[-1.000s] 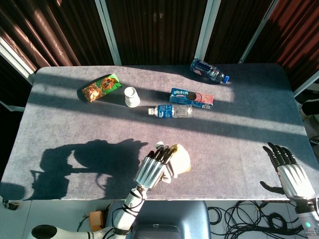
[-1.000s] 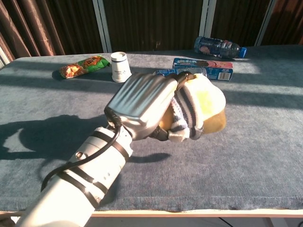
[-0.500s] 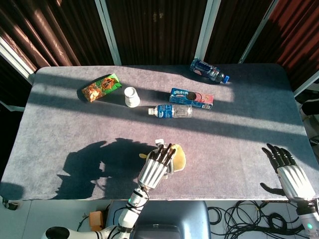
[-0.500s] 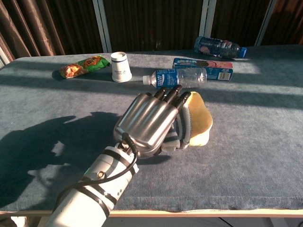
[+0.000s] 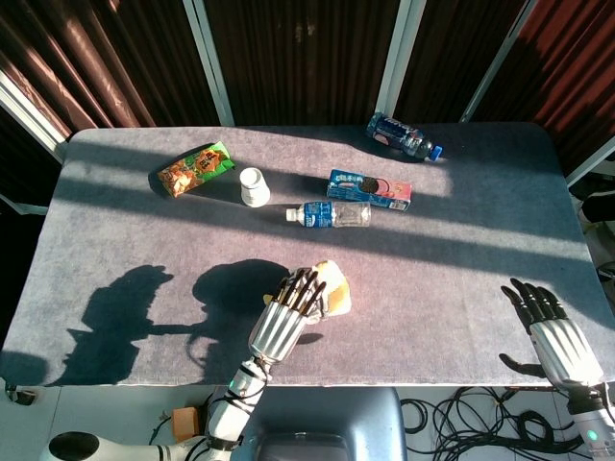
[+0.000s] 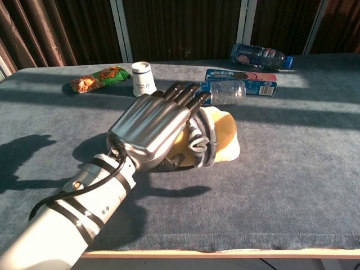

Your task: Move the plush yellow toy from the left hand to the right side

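Plush yellow toy (image 6: 222, 135), grey-striped, gripped by left hand (image 6: 152, 132).

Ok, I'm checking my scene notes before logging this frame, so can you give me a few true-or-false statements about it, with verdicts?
1. The left hand holds the plush yellow toy. True.
2. The right hand holds a bottle. False: it holds nothing, fingers apart.
3. The white cup stands beside the snack packet. True.
4. Both bottles stand upright. False: the clear bottle and the blue-capped bottle lie on their sides.
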Controlling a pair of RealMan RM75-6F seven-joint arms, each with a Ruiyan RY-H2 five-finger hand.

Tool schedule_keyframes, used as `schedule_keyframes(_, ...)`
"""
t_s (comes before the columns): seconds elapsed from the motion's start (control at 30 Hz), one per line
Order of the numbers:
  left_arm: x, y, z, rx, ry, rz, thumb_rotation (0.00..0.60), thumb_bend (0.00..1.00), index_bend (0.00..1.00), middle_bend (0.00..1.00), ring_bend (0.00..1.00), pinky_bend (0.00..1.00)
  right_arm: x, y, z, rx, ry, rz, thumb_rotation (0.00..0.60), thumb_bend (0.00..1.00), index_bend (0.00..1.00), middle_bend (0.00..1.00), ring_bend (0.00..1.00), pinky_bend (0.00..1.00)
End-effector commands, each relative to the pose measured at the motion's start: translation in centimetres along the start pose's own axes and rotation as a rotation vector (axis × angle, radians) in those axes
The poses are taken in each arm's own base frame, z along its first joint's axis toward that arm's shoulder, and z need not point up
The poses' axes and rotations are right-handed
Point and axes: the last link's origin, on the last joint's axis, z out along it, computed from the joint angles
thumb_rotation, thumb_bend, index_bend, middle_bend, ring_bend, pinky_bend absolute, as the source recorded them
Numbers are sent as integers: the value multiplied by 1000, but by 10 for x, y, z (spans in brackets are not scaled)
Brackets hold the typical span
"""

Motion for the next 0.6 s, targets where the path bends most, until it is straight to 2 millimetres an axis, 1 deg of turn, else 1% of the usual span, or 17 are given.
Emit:
schedule_keyframes(0.03, 14, -35, -11, 1, -15, 0, 600, 281, 0, 0, 0, 220, -1, -1, 0, 1, -4, -3, 600, 68, 0, 0, 0, 77)
schedule_keyframes(0.17, 26, -78, -23, 20, -16, 33, 600, 283, 0, 0, 5, 262, -2, -2, 1, 11, -5, -10, 600, 67, 0, 0, 0, 77)
schedule_keyframes(0.23, 32, -100, -31, 42, -13, 52, 600, 284, 0, 0, 31, 308, -3, -3, 0, 15, -9, -13, 600, 67, 0, 0, 0, 77)
schedule_keyframes(0.27, 35, -114, -38, 56, -19, 58, 600, 283, 0, 0, 41, 320, -3, -3, 1, 22, -12, -14, 600, 68, 0, 0, 0, 77)
schedule_keyframes(0.33, 40, -136, -53, 81, -31, 55, 600, 280, 0, 0, 50, 328, -4, -4, 1, 33, -14, -15, 600, 67, 0, 0, 0, 77)
schedule_keyframes(0.37, 43, -150, -65, 101, -38, 52, 600, 279, 0, 0, 53, 327, -4, -5, 1, 42, -19, -18, 600, 67, 0, 0, 0, 77)
schedule_keyframes(0.43, 47, -167, -84, 122, -51, 33, 600, 279, 0, 0, 57, 323, -5, -6, 2, 59, -28, -17, 600, 67, 0, 0, 0, 77)
schedule_keyframes(0.47, 49, -177, -98, 139, -54, 14, 600, 278, 0, 0, 58, 323, -6, -8, 3, 74, -33, -16, 600, 67, 0, 0, 0, 77)
schedule_keyframes(0.53, 50, -190, -119, 150, -53, -8, 600, 279, 0, 0, 57, 323, -7, -11, 6, 100, -36, -14, 600, 67, 0, 0, 0, 77)
schedule_keyframes(0.57, 49, -199, -132, 159, -56, -13, 600, 279, 0, 0, 56, 323, -7, -13, 8, 116, -35, -12, 600, 67, 0, 0, 0, 77)
schedule_keyframes(0.6, 46, -204, -142, 161, -63, -11, 600, 279, 0, 0, 57, 323, -8, -15, 10, 129, -33, -9, 600, 67, 0, 0, 0, 77)
